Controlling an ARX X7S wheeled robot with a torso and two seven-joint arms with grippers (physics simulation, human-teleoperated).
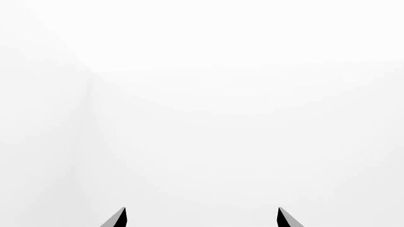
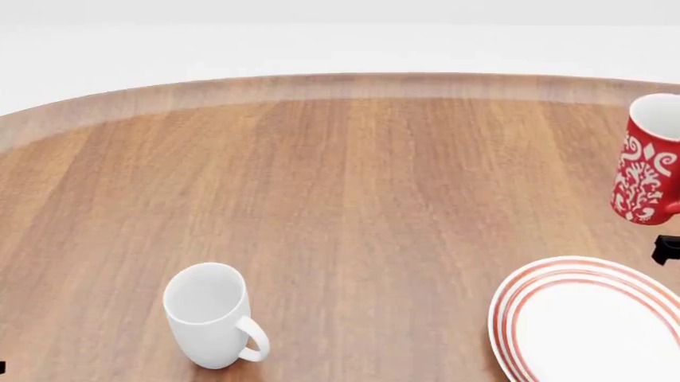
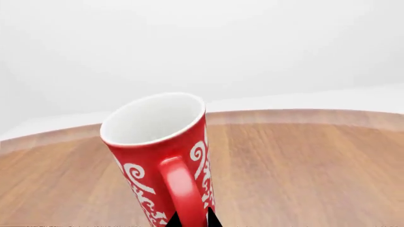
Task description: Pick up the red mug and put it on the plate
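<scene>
The red mug (image 2: 646, 163) with its white swirls is at the right edge of the head view, slightly tilted and partly cut off. In the right wrist view the red mug (image 3: 158, 151) shows its white inside, and my right gripper (image 3: 191, 221) is shut on its red handle (image 3: 181, 187). A black bit of that gripper (image 2: 667, 248) shows just below the mug. The plate (image 2: 512, 306), white with red rings, lies at the near right, in front of the mug. My left gripper (image 1: 202, 220) is open and faces only a blank white background.
A plain white mug (image 2: 212, 314) stands upright at the near left of the round wooden table (image 2: 351, 199), handle toward the right. The table's curved far edge (image 2: 318, 83) runs across the back, with white floor beyond.
</scene>
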